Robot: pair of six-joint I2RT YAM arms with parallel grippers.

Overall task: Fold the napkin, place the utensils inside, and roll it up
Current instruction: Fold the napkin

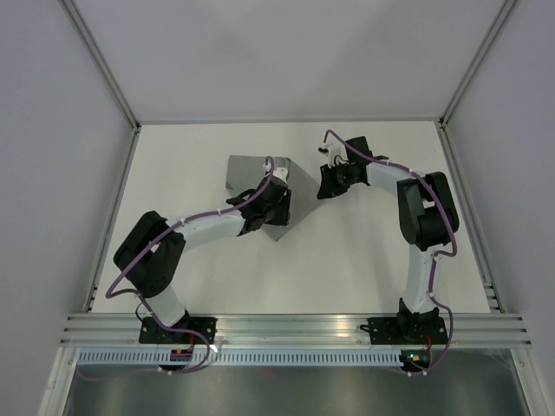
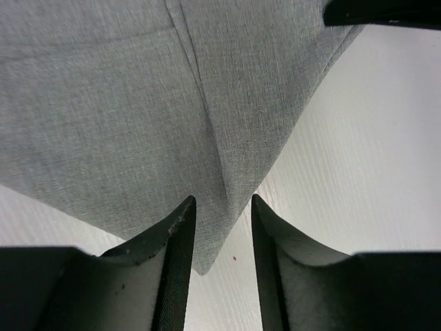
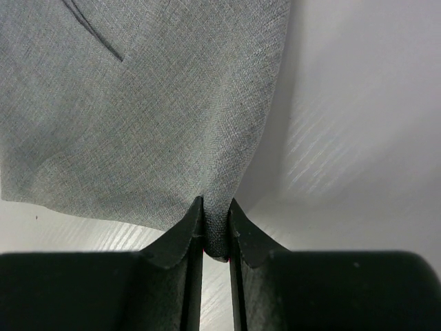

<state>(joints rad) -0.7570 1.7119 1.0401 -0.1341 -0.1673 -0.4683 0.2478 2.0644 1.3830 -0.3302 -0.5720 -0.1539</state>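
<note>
You're pinching a napkin corner tight w/ the R hand. L hand is sitting open, another corner lying loose below its tips, on the counter.

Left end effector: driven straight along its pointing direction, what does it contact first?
The napkin: its corner lies below the fingers of the open left end effector, and the cloth spreads directly ahead. Height above the cloth is unclear, so it may skim over it.
</note>
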